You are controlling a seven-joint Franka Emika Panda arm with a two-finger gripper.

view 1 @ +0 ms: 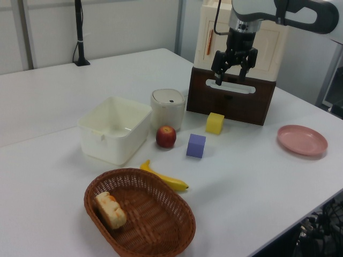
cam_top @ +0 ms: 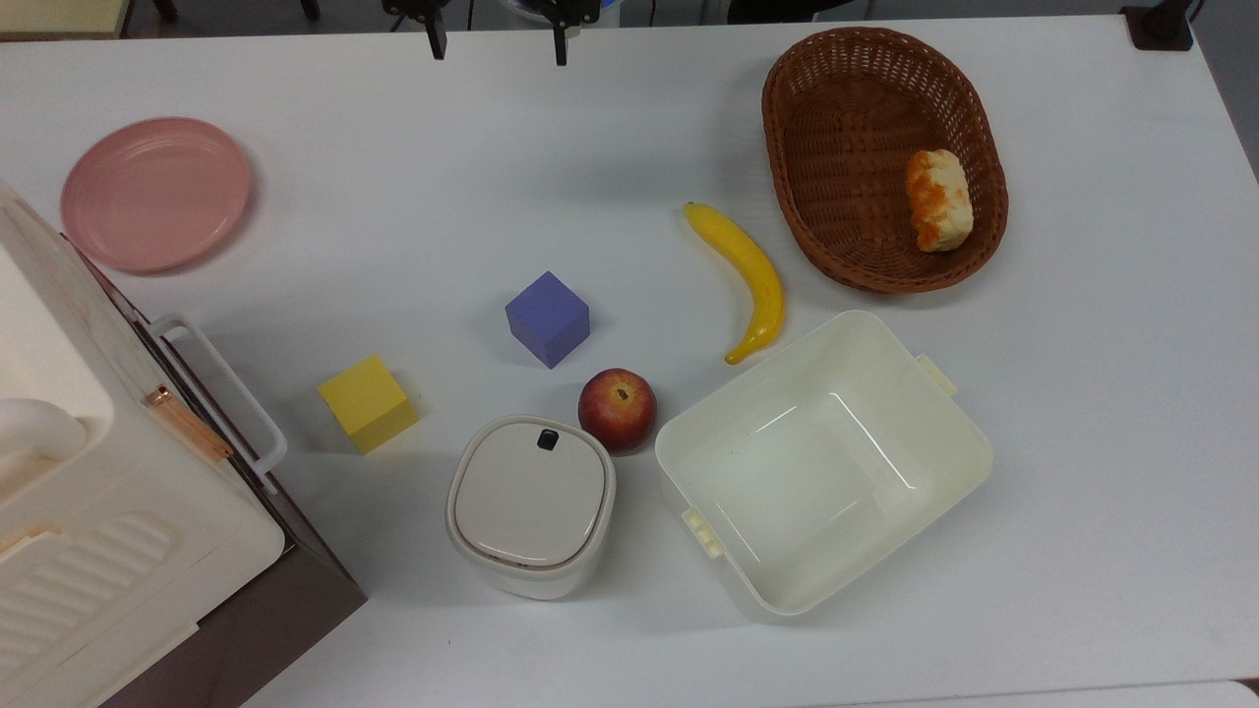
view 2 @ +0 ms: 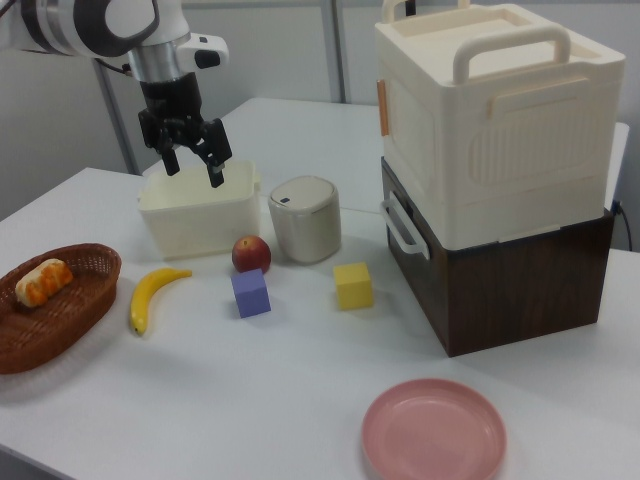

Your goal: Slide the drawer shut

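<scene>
Drawer: the drawer [view 2: 405, 228] sits at the dark brown base under the cream cabinet [view 2: 490, 110]; in the top view it lies at the desk's 8 o'clock edge, its front flush with the dark body.
Right view alone: shows the stacked cream boxes with top handles, and the drawer's white bar handle [view 2: 398, 226] facing the yellow cube [view 2: 353, 285].
Left view alone: shows the drawer front [view 1: 231, 96] head-on, long white bar across it.
Top view alone: shows the desk [cam_top: 413, 197] layout; the pink plate [cam_top: 155, 193] at 10 o'clock, the wicker basket [cam_top: 846, 128] with bread [cam_top: 938, 199] at 2 o'clock.
End effector: the end effector [view 2: 193, 160] hangs in the air, fingers spread wide, holding nothing.
Arm pose: wrist points straight down; the fingertips [cam_top: 432, 44] show at the top view's 12 o'clock edge, well apart from the drawer.
Middle of desk: purple cube [cam_top: 547, 318], apple [cam_top: 617, 408], banana [cam_top: 745, 275], cream tub [cam_top: 821, 462], white lidded container [cam_top: 531, 501].
</scene>
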